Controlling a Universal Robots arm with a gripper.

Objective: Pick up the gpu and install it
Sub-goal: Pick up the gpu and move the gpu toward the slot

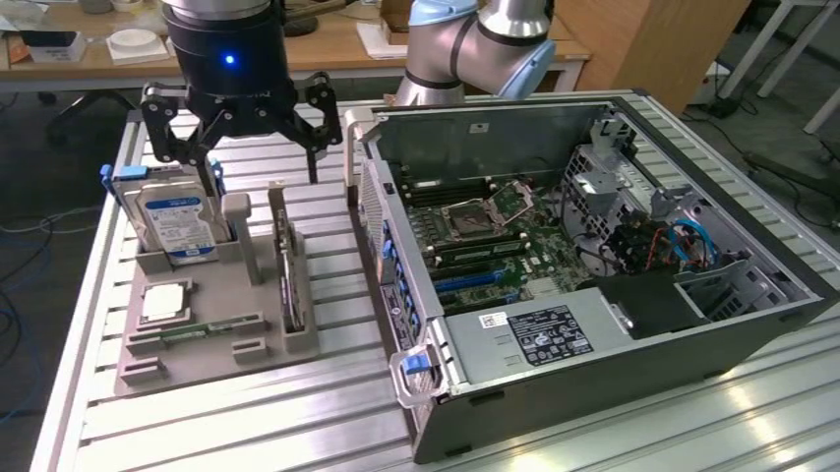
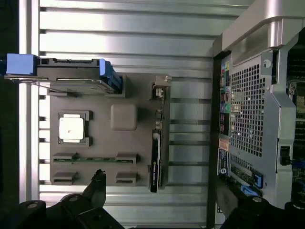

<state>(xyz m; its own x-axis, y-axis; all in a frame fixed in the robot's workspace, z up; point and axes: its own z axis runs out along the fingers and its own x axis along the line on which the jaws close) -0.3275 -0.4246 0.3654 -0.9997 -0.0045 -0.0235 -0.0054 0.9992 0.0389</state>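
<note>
The gripper (image 1: 260,169) hung above the gpu side of the grey holder (image 1: 210,366), its two black fingers (image 1: 315,128) spread moderately apart with nothing between them and touching nothing. In the wrist view the left finger overlapped the near edge of the holder (image 2: 125,145), and the right one showed against the case. The gpu (image 1: 289,280) stood on its long edge in a slot along the side of the holder nearest the computer case (image 1: 630,324), below the gripper and apart from it. Seen from the wrist, the gpu (image 2: 156,148) showed as a thin dark strip with its silver bracket at one end. A hard drive (image 1: 177,224) with a blue-white label stood upright in blue rails at the holder's far corner, on the exterior view's left. Nearer the camera a processor chip (image 1: 165,300) lay flat in its recess, and a narrow green memory stick (image 1: 200,329) lay just in front of it. The case lay on its side with its panel off, the motherboard (image 1: 486,236) exposed, just beside the holder on the slatted aluminium table (image 1: 263,428).
</note>
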